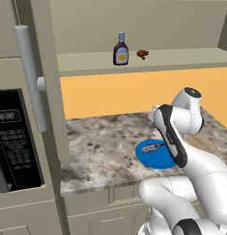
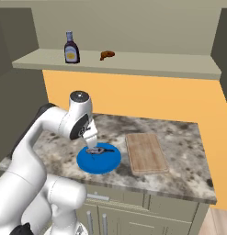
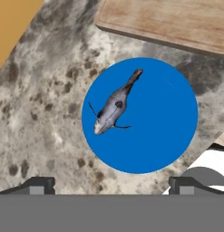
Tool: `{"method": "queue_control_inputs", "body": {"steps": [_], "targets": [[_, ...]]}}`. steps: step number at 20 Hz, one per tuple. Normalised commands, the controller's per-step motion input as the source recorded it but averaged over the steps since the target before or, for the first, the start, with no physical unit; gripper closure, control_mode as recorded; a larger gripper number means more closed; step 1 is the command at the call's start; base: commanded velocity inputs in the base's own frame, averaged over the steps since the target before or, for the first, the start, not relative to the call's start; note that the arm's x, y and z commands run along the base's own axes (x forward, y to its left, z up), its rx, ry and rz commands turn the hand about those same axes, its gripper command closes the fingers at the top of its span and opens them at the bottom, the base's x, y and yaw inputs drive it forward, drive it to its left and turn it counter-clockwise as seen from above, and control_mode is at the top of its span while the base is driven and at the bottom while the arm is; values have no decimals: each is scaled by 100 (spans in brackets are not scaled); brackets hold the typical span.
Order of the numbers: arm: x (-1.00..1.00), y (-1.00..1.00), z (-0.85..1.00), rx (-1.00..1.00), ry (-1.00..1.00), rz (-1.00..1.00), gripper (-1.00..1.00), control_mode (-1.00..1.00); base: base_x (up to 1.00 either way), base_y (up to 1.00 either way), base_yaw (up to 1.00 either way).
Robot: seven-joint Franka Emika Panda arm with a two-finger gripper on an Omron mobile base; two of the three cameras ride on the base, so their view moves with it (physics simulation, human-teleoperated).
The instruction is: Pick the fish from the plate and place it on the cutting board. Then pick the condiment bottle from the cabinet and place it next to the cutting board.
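Note:
A small silver-grey fish (image 3: 114,106) lies left of centre on the round blue plate (image 3: 158,131), which sits on the marbled counter. The gripper (image 3: 112,183) hovers straight above the plate, open, nothing between its tips. In the right base view the hand (image 2: 92,141) hangs just over the fish (image 2: 100,150) and plate (image 2: 99,164). The wooden cutting board (image 2: 145,152) lies bare, right beside the plate. The condiment bottle (image 1: 120,49) stands upright on the cabinet shelf (image 1: 179,62) above the orange wall.
A small brown lump (image 2: 106,55) lies on the shelf to the right of the bottle (image 2: 71,48). A tall unit with a grey bar handle (image 1: 30,78) and a black microwave (image 1: 14,137) border the counter on the left. The counter's front edge (image 2: 156,186) runs below the board.

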Motion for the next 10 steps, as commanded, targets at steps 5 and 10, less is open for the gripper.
{"method": "queue_control_inputs", "body": {"steps": [5, 10], "targets": [[1, -9, -15, 0, 0, -4, -100, -100, 0, 0, 0], [5, -5, -20, 0, 0, -3, -100, -100, 0, 0, 0]]}}
